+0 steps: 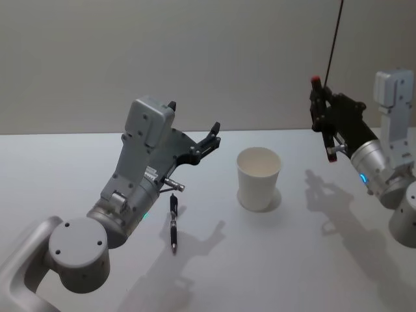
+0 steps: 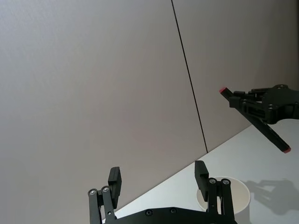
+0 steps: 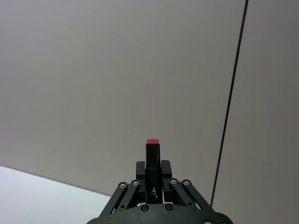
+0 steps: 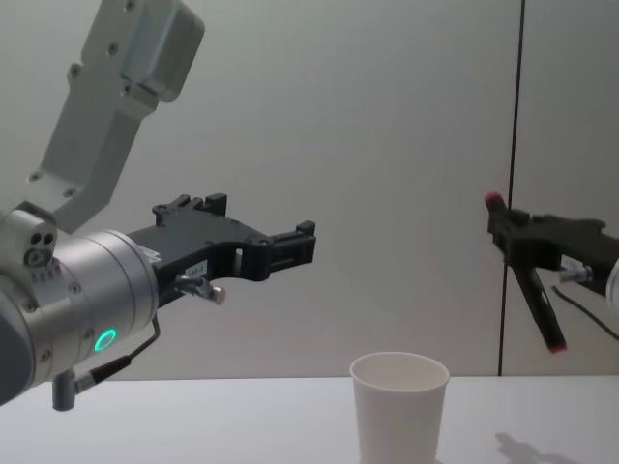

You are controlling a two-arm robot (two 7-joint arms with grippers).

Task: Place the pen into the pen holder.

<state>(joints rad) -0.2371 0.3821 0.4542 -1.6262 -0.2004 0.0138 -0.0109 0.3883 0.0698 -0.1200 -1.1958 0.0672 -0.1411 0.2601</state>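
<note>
Pen (image 1: 173,225) lies flat on the white worktop (image 1: 52,169), left of the middle and nearer the front edge than the cup. Its length runs roughly front to back. It is black with a pale band. Nothing touches it.

Pen holder (image 1: 259,179) is a white paper cup, upright, mouth up, about mid-worktop. It stands to the right of the pen and well apart from it. What shows of the inside is bare.

Left tool (image 1: 193,120) is raised above the worktop, over the area just behind the pen and left of the cup. It points toward the far edge. Its fingers are spread wide and released, with nothing between them. The left wrist view shows both black fingertips apart, with the cup rim beyond one of them.

Right tool (image 1: 322,110) is up high over the right side of the worktop, right of the cup and above rim height. It is clenched on a thin black stick (image 4: 542,314) with red at both ends. The stick is held at a slant, one red end up past the fingertips and the other hanging down. Can't tell if it is a second pen or a marker. It is clear of the cup and the worktop.
</note>
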